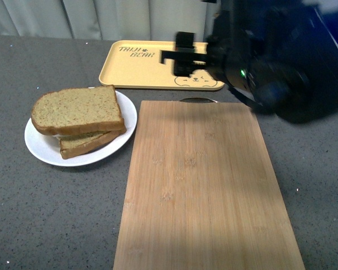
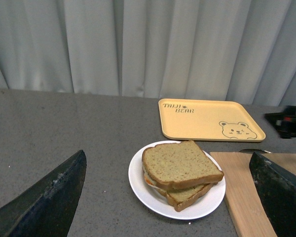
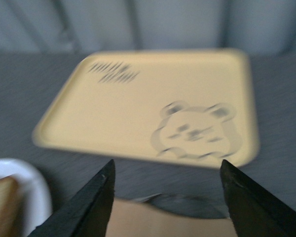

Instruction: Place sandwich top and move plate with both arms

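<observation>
The sandwich top (image 1: 78,108) lies stacked on the plate (image 1: 42,147), centre-left in the front view. The left end effector (image 2: 167,155) and right end effector (image 3: 166,165) gape empty; next, likely, each stays clear of the plate.

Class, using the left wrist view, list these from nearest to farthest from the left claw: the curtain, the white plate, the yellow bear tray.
1. The white plate: just ahead of the open left claw.
2. The yellow bear tray: beyond the plate, further back on the table.
3. The curtain: at the very back, behind the table's far edge.
</observation>
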Tool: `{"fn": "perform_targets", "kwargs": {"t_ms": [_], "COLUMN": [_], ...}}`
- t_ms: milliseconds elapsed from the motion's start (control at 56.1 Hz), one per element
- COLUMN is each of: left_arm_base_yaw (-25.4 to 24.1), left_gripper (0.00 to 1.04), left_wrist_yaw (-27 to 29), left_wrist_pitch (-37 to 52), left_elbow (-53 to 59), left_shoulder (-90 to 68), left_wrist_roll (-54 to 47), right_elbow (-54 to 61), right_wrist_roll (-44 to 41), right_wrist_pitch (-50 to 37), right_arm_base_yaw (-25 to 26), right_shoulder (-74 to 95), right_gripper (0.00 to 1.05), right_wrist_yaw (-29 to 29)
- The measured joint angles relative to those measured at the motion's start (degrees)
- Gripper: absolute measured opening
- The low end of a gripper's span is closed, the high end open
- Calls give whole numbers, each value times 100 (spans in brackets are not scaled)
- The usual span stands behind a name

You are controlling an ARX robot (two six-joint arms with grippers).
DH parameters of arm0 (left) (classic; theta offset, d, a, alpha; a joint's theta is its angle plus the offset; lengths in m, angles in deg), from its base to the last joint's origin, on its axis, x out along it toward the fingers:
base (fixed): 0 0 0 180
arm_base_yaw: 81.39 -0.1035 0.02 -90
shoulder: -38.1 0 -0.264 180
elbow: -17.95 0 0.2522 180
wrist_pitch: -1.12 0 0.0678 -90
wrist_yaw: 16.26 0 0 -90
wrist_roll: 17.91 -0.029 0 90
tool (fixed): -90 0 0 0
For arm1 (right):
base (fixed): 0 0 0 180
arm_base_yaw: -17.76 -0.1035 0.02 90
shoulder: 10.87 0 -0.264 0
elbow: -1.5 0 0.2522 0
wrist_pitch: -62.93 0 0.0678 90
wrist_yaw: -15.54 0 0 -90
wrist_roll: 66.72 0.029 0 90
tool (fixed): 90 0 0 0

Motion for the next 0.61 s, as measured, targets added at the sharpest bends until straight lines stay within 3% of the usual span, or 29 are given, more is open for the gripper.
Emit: {"fn": "perform_targets", "kwargs": {"t_ms": [18, 71, 107, 250, 321, 607], "left_arm_base_yaw": [0, 0, 0, 0, 0, 0], "left_gripper": [98, 98, 98, 98, 98, 98], "left_wrist_yaw": [11, 11, 13, 9, 7, 9], "left_wrist_pitch": [0, 0, 0, 0, 0, 0], "left_elbow": [0, 0, 0, 0, 0, 0], "left_shoulder": [0, -2, 0, 0, 0, 0], "left_wrist_roll": [2, 2, 2, 2, 2, 2], "right_elbow": [496, 1241, 1631, 2861, 3709, 5217], "right_wrist_roll": [-328, -680, -820, -1113, -1204, -1233], "right_wrist_pitch": [-802, -1825, -2284, -3115, -3174, -2903], "right_arm_base_yaw": [46, 170, 271, 691, 975, 1545], "right_shoulder": [-118, -413, -647, -1779, -2350, -4030], "right_gripper": [57, 48, 43, 20, 0, 1], "right_wrist_yaw": [-605, -1259, -1360, -1130, -881, -258]}}
